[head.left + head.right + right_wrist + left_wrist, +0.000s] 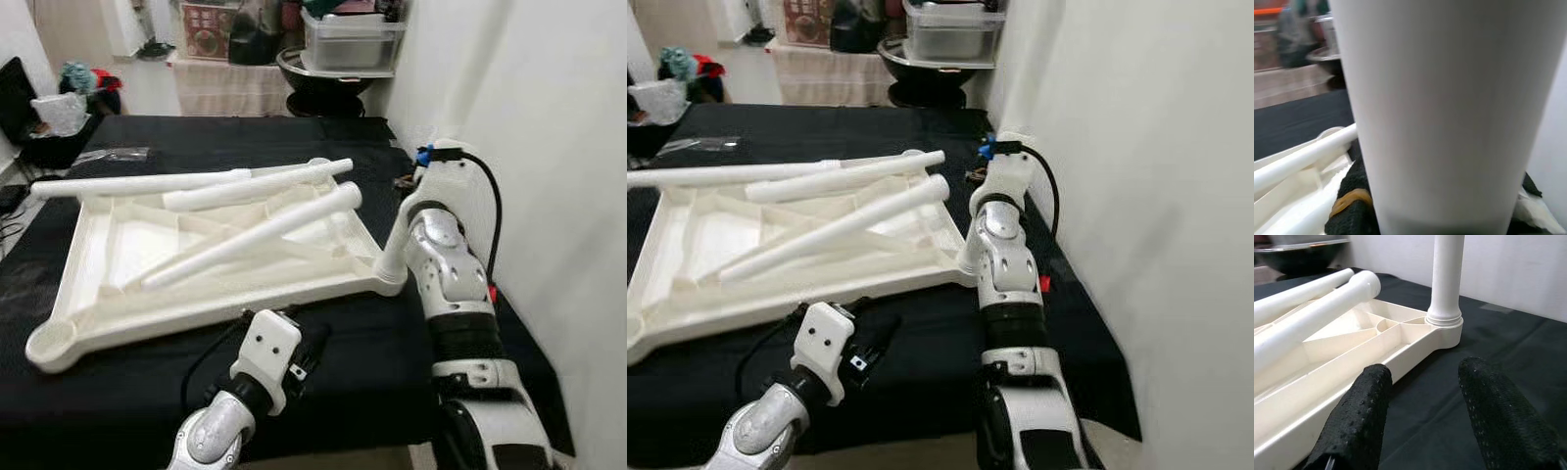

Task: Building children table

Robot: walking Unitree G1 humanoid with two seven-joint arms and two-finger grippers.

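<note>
From the head views we saw the upturned white plastic tabletop (108,264) lying on the black cloth (392,362), three loose white legs (255,235) across it. The left wrist view showed our left gripper (1422,396) with fingers apart, near the upright white leg (1447,279) socketed in the tabletop's near right corner. In the right wrist view that leg sat close against the camera; we couldn't tell the right gripper's state.

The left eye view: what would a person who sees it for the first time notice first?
First, the big white tabletop lying upside down on the black cloth, with three loose white legs resting across it. Next, at its near right corner, one upright leg stands in its socket, with the right gripper at it. The left gripper hovers open in front of the tabletop's near edge.
</note>
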